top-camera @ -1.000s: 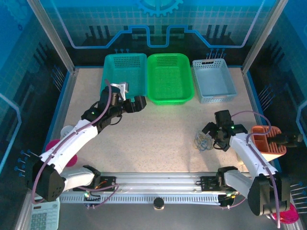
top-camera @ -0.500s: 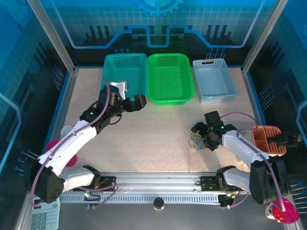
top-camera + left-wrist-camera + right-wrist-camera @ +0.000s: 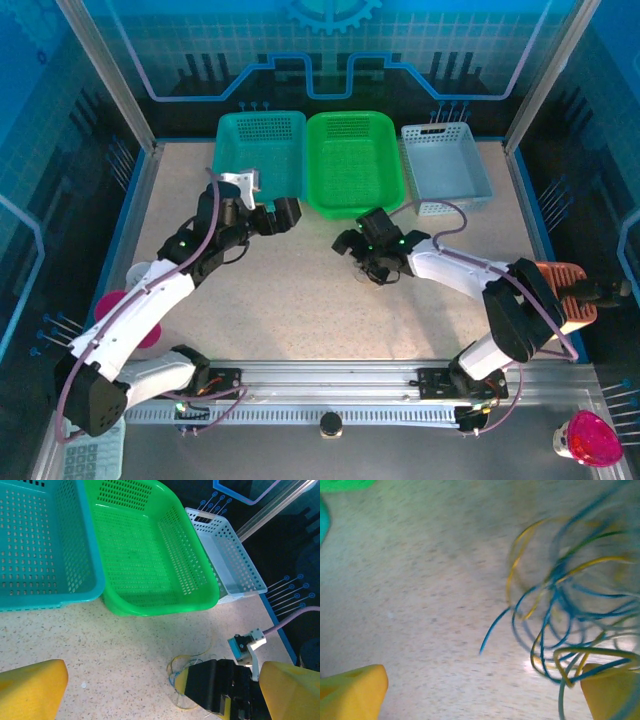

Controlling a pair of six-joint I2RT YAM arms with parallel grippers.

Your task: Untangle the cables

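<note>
The cables (image 3: 570, 605) are seen clumped at right, none separated; left gripper (image 3: 164, 682) and right gripper (image 3: 482, 685) are spread, empty.

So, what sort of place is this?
Probably a robot lab work cell: two arms on a rail, a speckled table fenced by blue panels, three plastic baskets in a row.

Blue and yellow cables (image 3: 560, 605), teal basket (image 3: 258, 150), green basket (image 3: 355, 160), pale-blue basket (image 3: 445, 165), speckled beige table (image 3: 300, 290), yellow fingers (image 3: 352, 692).
</note>
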